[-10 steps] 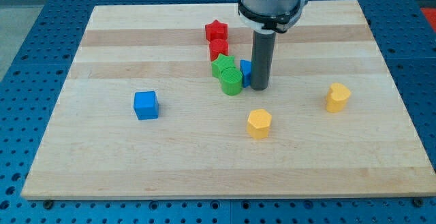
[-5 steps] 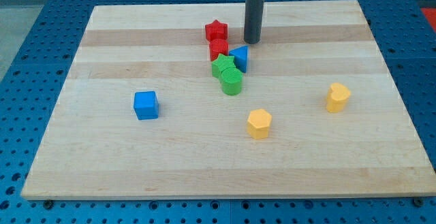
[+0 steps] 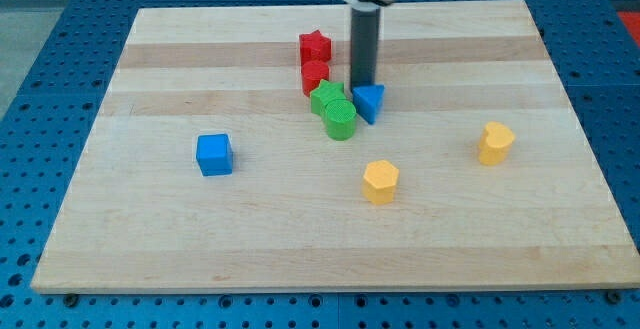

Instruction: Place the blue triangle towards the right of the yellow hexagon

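Note:
The blue triangle [image 3: 369,102] sits near the board's middle, just right of the green blocks. My tip [image 3: 362,85] stands right behind it, at its upper left edge, touching or nearly touching it. The yellow hexagon [image 3: 380,181] lies below the triangle, toward the view's bottom. A second yellow block [image 3: 495,142] lies at the view's right.
A green star-like block [image 3: 326,97] and a green cylinder [image 3: 340,121] touch each other left of the triangle. A red star [image 3: 315,46] and a red block [image 3: 316,74] stand above them. A blue cube [image 3: 214,154] sits at the left. The wooden board [image 3: 200,239] rests on a blue perforated table.
My tip went from right of the triangle up toward the view's top, then came down behind it. The blue triangle has shifted down and to the right.

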Robot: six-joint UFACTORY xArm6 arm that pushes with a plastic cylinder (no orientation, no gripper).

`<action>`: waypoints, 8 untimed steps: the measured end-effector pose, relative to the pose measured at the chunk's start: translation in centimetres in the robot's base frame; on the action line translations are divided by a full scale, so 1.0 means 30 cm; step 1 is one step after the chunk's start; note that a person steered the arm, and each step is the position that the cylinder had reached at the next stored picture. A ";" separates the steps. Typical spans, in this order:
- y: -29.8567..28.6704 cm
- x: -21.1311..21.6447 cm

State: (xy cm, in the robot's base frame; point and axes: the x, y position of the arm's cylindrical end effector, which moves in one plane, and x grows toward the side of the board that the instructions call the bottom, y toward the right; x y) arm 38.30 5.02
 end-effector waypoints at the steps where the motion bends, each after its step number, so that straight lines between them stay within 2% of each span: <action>1: 0.051 0.104; 2: 0.051 0.277; 3: 0.050 0.351; 6: 0.088 0.379; 8: 0.251 0.399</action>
